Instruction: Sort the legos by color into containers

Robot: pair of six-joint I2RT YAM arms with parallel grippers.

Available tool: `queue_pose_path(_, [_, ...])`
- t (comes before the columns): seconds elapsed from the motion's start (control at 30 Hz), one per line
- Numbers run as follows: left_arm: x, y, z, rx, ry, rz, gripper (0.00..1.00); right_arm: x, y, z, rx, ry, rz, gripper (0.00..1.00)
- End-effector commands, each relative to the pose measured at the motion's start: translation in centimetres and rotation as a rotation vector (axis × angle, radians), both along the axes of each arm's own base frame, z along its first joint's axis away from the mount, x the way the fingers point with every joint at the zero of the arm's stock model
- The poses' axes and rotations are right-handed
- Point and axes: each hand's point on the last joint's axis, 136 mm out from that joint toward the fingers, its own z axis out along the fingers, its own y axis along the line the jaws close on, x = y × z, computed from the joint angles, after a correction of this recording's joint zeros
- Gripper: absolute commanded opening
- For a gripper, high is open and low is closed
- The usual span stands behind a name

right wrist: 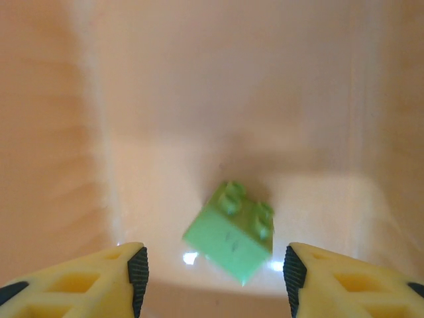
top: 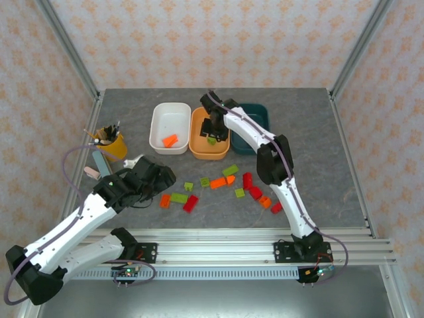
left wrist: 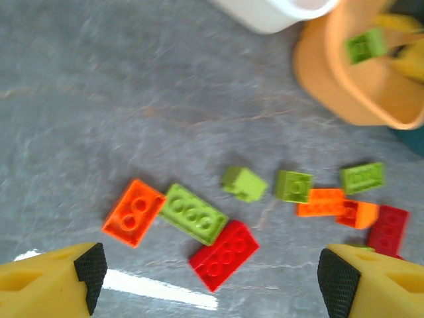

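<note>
A lime green lego (right wrist: pixel 233 232) lies tilted on the floor of the orange tub (top: pixel 209 134), free of my open right gripper (right wrist: pixel 212 278), which hovers just above it inside the tub (right wrist: pixel 73 132). The white tub (top: pixel 169 128) holds one orange lego (top: pixel 170 140). The dark teal tub (top: pixel 258 119) is partly hidden behind the right arm. My left gripper (left wrist: pixel 209 278) is open over the table, above an orange lego (left wrist: pixel 133 212), a long green lego (left wrist: pixel 196 213) and a red lego (left wrist: pixel 224 254). More red, orange and green legos (top: pixel 246 185) lie scattered mid-table.
A yellow cup with pens (top: pixel 110 141) stands at the left, with a pale eraser-like item (top: pixel 99 165) and a small white object (top: pixel 134 159) near it. The metal frame rail (top: pixel 232 233) runs along the near table edge.
</note>
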Motion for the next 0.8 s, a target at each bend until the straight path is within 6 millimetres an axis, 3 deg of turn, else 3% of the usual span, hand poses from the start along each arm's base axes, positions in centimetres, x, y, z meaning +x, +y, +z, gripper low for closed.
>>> queue_pose_path(0.0, [-1.6,0.7,-3.8,-0.085,0.166,0.178,0.87,-2.5,0.7,10.5,0.066,-0.252,0.134,0.59])
queue_pose_path(0.1, [-1.3,1.0,-5.9,-0.155,0.217,0.343,0.88,-6.9,0.9,12.1,0.142,-0.342,0.243,0.61])
queue_pose_path(0.23, [-0.2,1.0,-7.7,-0.255,0.208,0.549,0.88,-12.8,-0.2,10.4,0.213,-0.319,0.337,0.63])
queue_pose_path(0.4, [-0.5,0.8,-10.0,-0.307,0.263,0.699,0.89,-17.9,-1.6,9.3,0.290,-0.301,0.403,0.64])
queue_pose_path(0.53, [0.4,0.5,-11.2,-0.309,0.265,0.717,0.89,-19.7,-2.8,9.1,0.309,-0.303,0.416,0.65])
queue_pose_path(0.7, [0.8,0.0,-12.3,-0.278,0.295,0.702,0.88,-20.3,-3.5,8.7,0.296,-0.281,0.404,0.64])
queue_pose_path(0.77, [0.7,0.2,-12.6,-0.259,0.304,0.702,0.83,-20.3,-3.5,8.7,0.296,-0.280,0.398,0.64])
